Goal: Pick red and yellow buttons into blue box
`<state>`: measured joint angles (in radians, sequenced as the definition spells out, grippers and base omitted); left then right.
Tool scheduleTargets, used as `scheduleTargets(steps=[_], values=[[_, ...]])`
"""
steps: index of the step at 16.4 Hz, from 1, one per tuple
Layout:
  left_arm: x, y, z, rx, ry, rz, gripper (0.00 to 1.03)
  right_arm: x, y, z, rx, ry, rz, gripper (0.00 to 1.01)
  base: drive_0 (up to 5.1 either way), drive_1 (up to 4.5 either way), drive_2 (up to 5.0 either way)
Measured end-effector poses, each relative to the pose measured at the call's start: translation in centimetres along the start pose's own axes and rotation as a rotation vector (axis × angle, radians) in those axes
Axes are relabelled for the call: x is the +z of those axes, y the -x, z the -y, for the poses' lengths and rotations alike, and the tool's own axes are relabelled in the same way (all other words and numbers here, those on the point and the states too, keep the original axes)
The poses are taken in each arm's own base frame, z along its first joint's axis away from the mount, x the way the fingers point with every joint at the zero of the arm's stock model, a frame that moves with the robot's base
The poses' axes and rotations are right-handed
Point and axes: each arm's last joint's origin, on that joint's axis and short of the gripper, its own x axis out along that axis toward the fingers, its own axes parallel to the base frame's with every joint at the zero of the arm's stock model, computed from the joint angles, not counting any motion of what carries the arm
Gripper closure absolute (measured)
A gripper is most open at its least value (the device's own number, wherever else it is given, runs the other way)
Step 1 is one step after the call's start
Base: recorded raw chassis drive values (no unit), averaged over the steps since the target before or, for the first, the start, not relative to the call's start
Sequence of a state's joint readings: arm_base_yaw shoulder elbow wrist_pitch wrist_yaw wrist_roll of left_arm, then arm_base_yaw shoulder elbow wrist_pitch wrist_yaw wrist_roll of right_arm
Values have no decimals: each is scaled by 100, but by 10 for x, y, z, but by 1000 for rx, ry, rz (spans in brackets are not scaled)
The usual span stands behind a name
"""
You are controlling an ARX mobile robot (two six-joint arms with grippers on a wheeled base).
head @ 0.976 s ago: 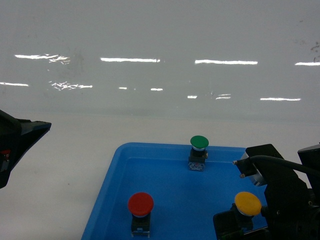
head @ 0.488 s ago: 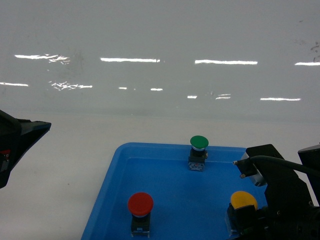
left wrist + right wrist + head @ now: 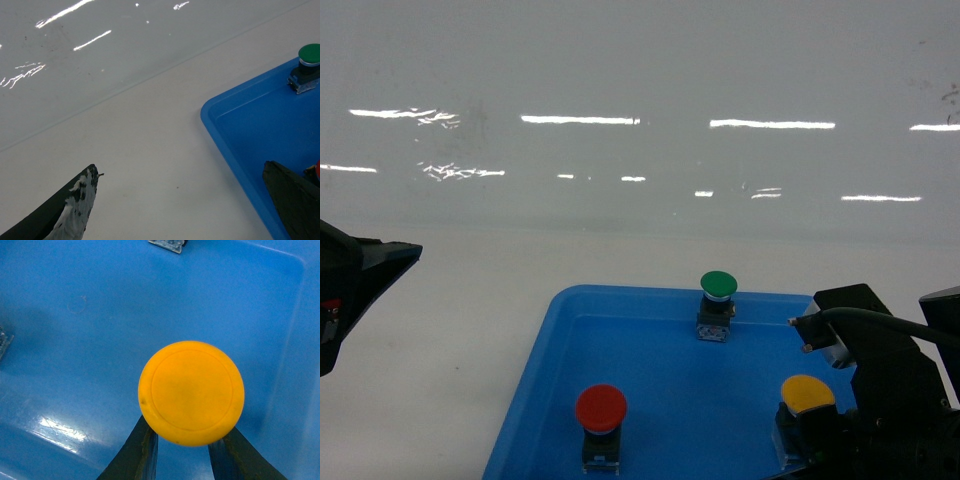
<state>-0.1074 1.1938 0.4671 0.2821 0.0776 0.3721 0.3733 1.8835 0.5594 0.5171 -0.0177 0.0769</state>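
The right gripper (image 3: pixel 182 452) clamps the yellow button (image 3: pixel 191 392) at the tray's (image 3: pixel 545 375) 4 o'clock. The red button (image 3: pixel 601 408) stands at 7, the green (image 3: pixel 718 284) at 12. The left gripper (image 3: pixel 185 205) is spread wide; no writing is legible.

My right tool (image 3: pixel 182 452) is down inside the shallow blue tray (image 3: pixel 550 340), close to its right wall, one finger on each side of the yellow button (image 3: pixel 807 394). The tray floor between that button, the red button (image 3: pixel 601 408) and the green button (image 3: pixel 718 285) at the far wall lies open. My left tool (image 3: pixel 185 205) hangs over bare desk (image 3: pixel 450 330) beside the tray's left rim.
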Motion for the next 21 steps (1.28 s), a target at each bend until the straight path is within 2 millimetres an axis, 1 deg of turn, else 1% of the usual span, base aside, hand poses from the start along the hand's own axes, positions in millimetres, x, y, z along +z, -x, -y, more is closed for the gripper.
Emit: scheduleTargets(steps=[5,9,13,15,17,18,21], values=[[0,0,0,0,0,0,5,18,18,0,-39,40,97,80,0,0,0],[0,0,0,0,0,0,5,23,42,0,-58,46,165,80,0,0,0],[0,0,0,0,0,0,5,35,83,15,-103,12,269,81,0,0,0],[0,0,0,0,0,0,5,41,108,26,-135,2,335,81,0,0,0],[0,0,0,0,0,0,5,47,150,35,-158,10,431,81,0,0,0],[0,0,0,0,0,0,5,47,158,35,-160,12,444,81,0,0,0],[0,0,0,0,0,0,5,43,172,35,-160,12,459,81,0,0,0]])
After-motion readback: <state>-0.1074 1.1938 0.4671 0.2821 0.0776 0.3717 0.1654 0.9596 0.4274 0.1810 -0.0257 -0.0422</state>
